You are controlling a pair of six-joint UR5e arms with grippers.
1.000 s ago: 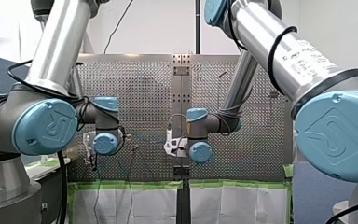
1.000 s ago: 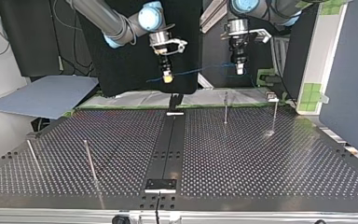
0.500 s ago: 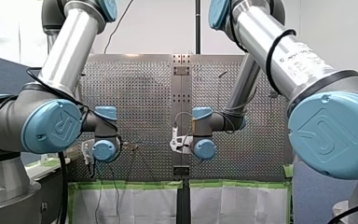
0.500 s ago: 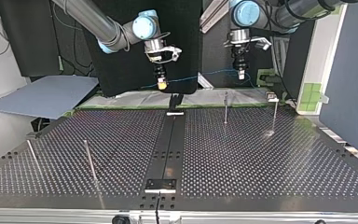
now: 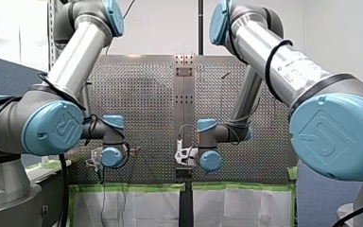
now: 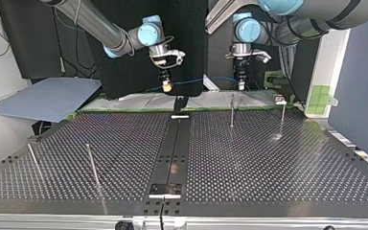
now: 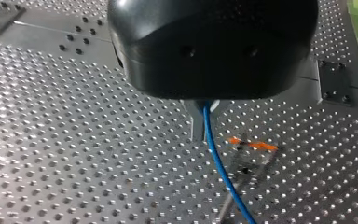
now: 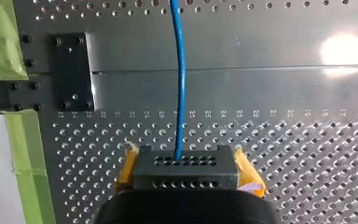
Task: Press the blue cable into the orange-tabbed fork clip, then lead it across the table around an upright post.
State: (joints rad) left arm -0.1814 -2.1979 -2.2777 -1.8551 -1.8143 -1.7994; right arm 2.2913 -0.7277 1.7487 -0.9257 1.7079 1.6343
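The metal fingers (image 7: pixel 196 122) of the robot's left gripper (image 7: pixel 203 136) are clamped on the blue cable (image 7: pixel 217 163). It comes out from between them right under the black housing and runs on ahead of the tips in a gentle curve. Just beyond those fingertips, off to one side of the cable, sits the clip (image 7: pixel 261 146), with its orange tabs bright against the holes of the table (image 6: pixel 278 167). The cable passes close beside the tabs and is not seated between them.

At the right gripper (image 8: pixel 182 161) it is the same story: closed tight on the cable. The yellow pads (image 8: pixel 248 173) stick out on either side of a dark block, and the cable rises from the middle of that block and runs straight ahead of the fingers across the table. A strip of green tape (image 8: pixel 28 158) lies well off to one side of the fingers.

In the top view both grippers hang with their tips pointing down, well apart, and the cable is strung between them with a slight sag. A thin post (image 6: pixel 232 112) stands upright below the left fingers and a little nearer the camera. A second post (image 6: pixel 282 120) stands further out on that side, away from the right fingers. Neither post touches the cable.
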